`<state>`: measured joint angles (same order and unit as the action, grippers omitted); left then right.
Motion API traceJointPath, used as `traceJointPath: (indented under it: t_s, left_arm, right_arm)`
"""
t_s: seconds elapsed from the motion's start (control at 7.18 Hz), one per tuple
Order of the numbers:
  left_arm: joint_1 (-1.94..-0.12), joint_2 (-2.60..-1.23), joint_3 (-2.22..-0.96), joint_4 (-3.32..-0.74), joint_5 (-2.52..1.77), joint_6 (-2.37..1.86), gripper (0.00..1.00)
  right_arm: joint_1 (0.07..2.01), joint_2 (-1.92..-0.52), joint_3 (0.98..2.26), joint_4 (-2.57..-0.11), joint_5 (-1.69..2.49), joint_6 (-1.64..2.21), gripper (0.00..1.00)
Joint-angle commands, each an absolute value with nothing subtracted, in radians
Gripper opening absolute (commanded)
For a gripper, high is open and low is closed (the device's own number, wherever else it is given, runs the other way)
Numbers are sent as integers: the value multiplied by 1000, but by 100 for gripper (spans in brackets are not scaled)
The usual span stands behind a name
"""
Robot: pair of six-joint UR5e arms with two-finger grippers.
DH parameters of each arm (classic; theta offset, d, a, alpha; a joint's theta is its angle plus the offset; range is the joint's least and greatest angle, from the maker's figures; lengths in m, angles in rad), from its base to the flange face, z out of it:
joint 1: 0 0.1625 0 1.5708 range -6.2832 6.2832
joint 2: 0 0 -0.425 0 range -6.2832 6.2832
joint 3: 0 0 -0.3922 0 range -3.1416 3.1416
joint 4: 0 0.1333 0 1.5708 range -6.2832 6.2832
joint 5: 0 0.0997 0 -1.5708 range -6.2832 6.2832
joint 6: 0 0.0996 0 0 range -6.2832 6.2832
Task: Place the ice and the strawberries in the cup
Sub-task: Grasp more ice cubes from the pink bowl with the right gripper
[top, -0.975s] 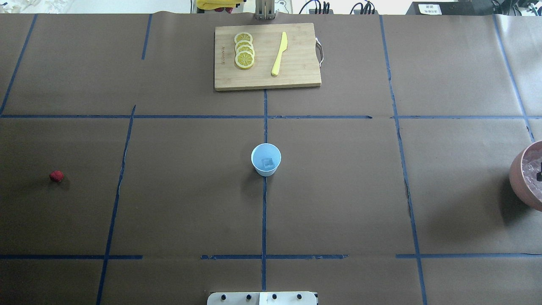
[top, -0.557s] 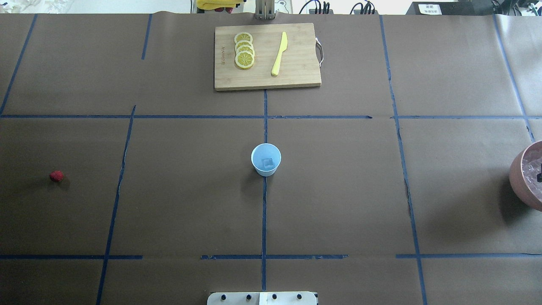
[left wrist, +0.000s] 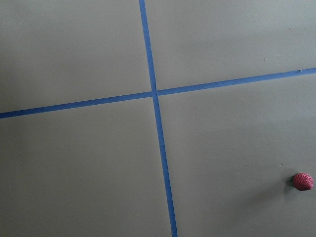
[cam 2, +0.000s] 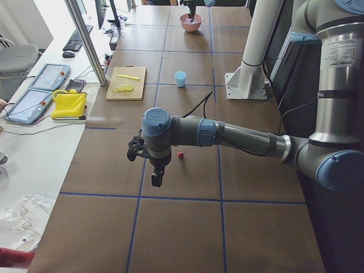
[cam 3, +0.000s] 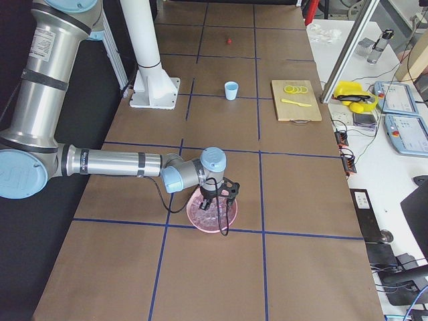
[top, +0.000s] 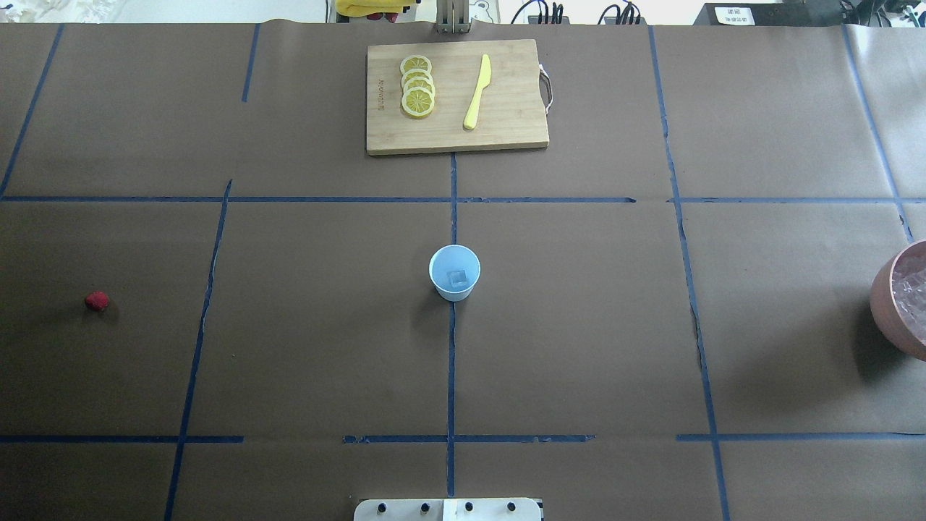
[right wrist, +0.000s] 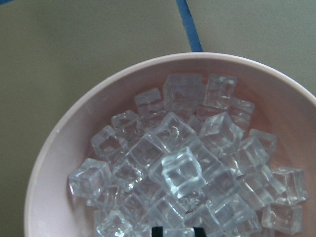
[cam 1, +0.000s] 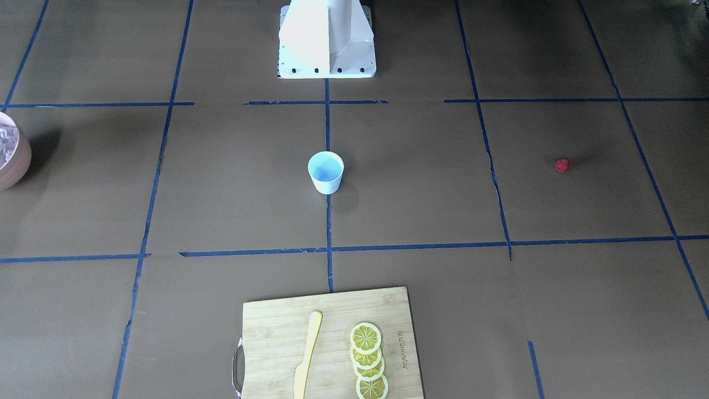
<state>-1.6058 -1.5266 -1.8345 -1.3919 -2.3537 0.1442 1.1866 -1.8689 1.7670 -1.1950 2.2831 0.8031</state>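
The white cup (top: 454, 273) with a pale blue inside stands mid-table and has one clear ice cube (top: 457, 278) in it; it also shows in the front view (cam 1: 325, 172). The red strawberry (top: 96, 301) lies alone on the table's left side, at the lower right of the left wrist view (left wrist: 302, 181). My left gripper (cam 2: 153, 177) hangs above the table near it; I cannot tell its state. My right gripper (cam 3: 208, 202) is over the ice bowl (cam 3: 200, 215). Only dark fingertip slivers (right wrist: 157, 231) show above the ice cubes (right wrist: 180, 170), so I cannot tell its state.
The pinkish-brown bowl (top: 884, 300) of ice sits at the table's right edge. A wooden cutting board (top: 506, 130) at the far side holds lemon slices (top: 417, 85) and a yellow knife (top: 477, 92). The robot base (cam 1: 327, 39) stands at the near edge.
The dark tip of my right gripper, seen over the bowl at the overhead view's right edge, has moved out of that view. The cup and strawberry have not moved.
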Motion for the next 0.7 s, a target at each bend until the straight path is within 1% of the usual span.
traceJointPath:
  t_s: [0.0,0.28,0.56]
  left_arm:
    - [-1605,-1526,-1838,-1391,-2353,144,100]
    - [-1606,-1526,-1844,-1390,-2355,143,100]
    - [-1606,-1525,-1842,-1390,-2355,144,100]
  right_arm:
    - [1190,-1871,1811,-1195,2287,804,0]
    - [1195,-1859,1974,-1203,2292,843,0]
    - [1177,-1676,1990,-1203,2405,1080,0]
